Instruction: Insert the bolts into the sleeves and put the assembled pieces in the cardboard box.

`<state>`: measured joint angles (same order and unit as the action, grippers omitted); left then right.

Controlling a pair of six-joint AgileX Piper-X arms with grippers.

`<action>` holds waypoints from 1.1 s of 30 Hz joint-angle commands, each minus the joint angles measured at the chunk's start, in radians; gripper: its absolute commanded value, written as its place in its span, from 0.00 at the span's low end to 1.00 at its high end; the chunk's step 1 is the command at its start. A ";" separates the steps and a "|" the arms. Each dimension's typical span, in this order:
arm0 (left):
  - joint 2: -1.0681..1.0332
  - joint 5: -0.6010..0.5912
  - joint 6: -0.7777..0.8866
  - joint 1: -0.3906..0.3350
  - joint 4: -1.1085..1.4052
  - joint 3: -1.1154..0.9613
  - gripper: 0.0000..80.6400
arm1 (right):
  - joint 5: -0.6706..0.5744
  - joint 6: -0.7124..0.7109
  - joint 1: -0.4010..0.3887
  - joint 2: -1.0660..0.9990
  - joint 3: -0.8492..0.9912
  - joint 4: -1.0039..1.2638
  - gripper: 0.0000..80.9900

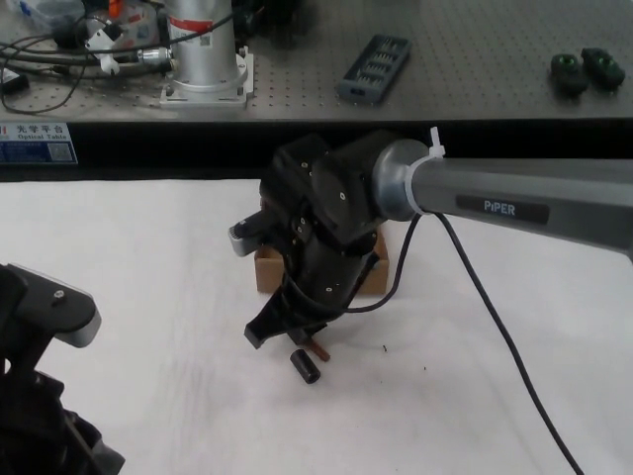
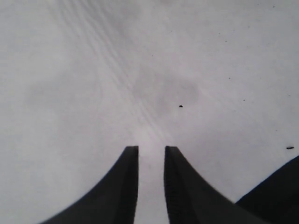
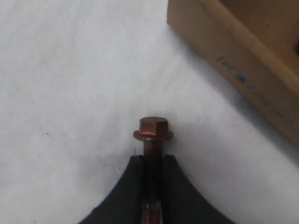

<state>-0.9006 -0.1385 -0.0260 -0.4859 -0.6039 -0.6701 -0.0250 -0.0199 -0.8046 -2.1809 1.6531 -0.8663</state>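
My right gripper (image 3: pixel 153 157) is shut on the shank of a copper bolt (image 3: pixel 153 128), whose hex head sticks out past the fingertips, just above the white cloth. In the high view this gripper (image 1: pixel 297 338) hangs in front of the cardboard box (image 1: pixel 267 269), with the bolt (image 1: pixel 318 348) at its tip. A black sleeve (image 1: pixel 306 367) lies on the cloth right beside the bolt. The box's brown wall (image 3: pixel 233 51) stands close by in the right wrist view. My left gripper (image 2: pixel 151 148) is over bare cloth, open by a narrow gap with nothing between its fingers.
The left arm's body (image 1: pixel 49 317) sits at the near left corner. Behind the cloth runs a perforated metal bench with a silver post (image 1: pixel 203 49), a dark tray (image 1: pixel 374 67), cables and two dark green parts (image 1: pixel 587 69). A black cable (image 1: pixel 495 327) trails from the right arm.
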 commanded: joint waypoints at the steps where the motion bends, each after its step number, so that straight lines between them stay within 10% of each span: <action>1: 0.008 -0.004 0.034 0.003 -0.005 -0.001 0.19 | -0.008 0.004 0.001 0.046 0.003 -0.026 0.04; 24: -0.301 -0.042 0.498 -0.003 0.366 -0.061 0.19 | 0.034 -0.004 0.216 0.690 -0.576 0.161 0.04; 33: -0.522 0.148 0.498 -0.144 0.367 -0.270 0.19 | 0.034 -0.001 0.302 1.012 -0.770 0.175 0.04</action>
<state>-1.3752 -0.0503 0.4522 -0.6001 -0.2304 -0.8947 0.0185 -0.0157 -0.5111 -1.1976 0.8884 -0.7059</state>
